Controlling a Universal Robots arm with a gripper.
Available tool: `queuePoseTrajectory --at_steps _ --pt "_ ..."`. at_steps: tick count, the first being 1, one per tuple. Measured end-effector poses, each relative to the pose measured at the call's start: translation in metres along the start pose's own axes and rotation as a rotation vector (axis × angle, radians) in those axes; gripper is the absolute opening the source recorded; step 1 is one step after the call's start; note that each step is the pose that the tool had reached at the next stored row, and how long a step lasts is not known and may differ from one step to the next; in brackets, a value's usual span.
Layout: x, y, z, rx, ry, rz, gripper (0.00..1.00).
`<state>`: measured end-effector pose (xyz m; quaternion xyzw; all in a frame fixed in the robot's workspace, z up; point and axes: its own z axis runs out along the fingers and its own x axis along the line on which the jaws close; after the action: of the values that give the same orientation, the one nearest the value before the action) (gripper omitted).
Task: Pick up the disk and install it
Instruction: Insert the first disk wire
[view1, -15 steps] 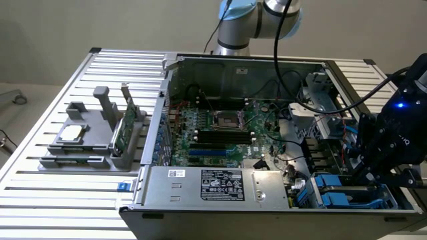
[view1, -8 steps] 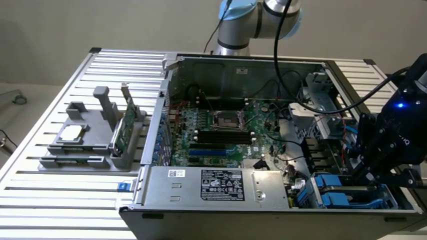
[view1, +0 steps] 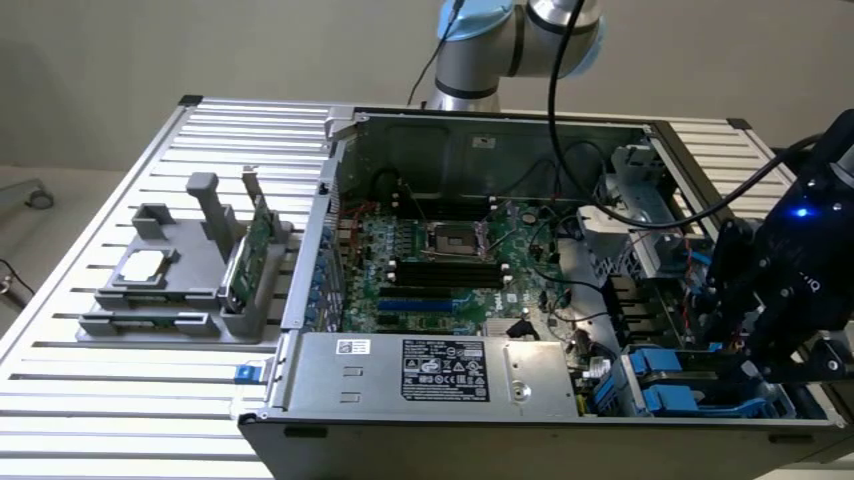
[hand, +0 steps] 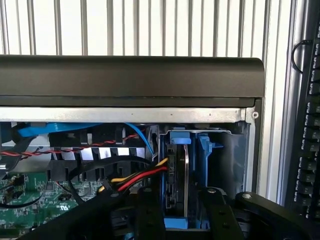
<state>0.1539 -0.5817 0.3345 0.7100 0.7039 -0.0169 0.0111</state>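
Note:
The disk stands on edge in the drive bay, a thin silver-grey slab with blue rails at its end and side. My gripper straddles it, one black finger on each side, and a small gap shows beside the far finger. The fingers look open and loose around the disk. In the exterior view the gripper hangs over the blue drive bay at the case's front corner, on the exterior view's right.
The open computer case lies on a slatted table, with motherboard and power supply inside. Red, yellow and black cables run right beside the disk. A grey holder with a chip and a green card stands on the exterior view's left.

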Motion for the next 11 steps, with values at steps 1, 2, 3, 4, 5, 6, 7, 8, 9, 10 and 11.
queuePoseTrajectory --at_steps 1,2,3,4,5,6,7,8,9,10,11 --pt "0.000 0.0000 -0.0007 0.0001 0.0002 0.000 0.42" --pt "0.000 0.0000 -0.0017 0.0002 0.0001 0.000 0.42" --pt "0.000 0.0000 -0.0028 0.0003 0.0000 0.000 0.42" --pt "0.000 -0.0001 -0.0040 0.0003 0.0000 0.000 0.42" --pt "0.000 -0.0001 -0.0056 0.0004 0.0000 0.000 0.42" --pt "0.000 -0.0001 -0.0070 0.0005 0.0001 0.000 0.42" --pt "-0.001 -0.0001 -0.0086 0.0006 0.0001 0.000 0.42" --pt "-0.001 -0.0001 -0.0104 0.0006 0.0001 0.000 0.42" --pt "-0.001 -0.0001 -0.0123 0.0007 0.0002 0.000 0.42" --pt "-0.001 -0.0001 -0.0143 0.0007 0.0000 0.000 0.42" --pt "-0.001 -0.0001 -0.0161 0.0008 0.0001 0.000 0.42"
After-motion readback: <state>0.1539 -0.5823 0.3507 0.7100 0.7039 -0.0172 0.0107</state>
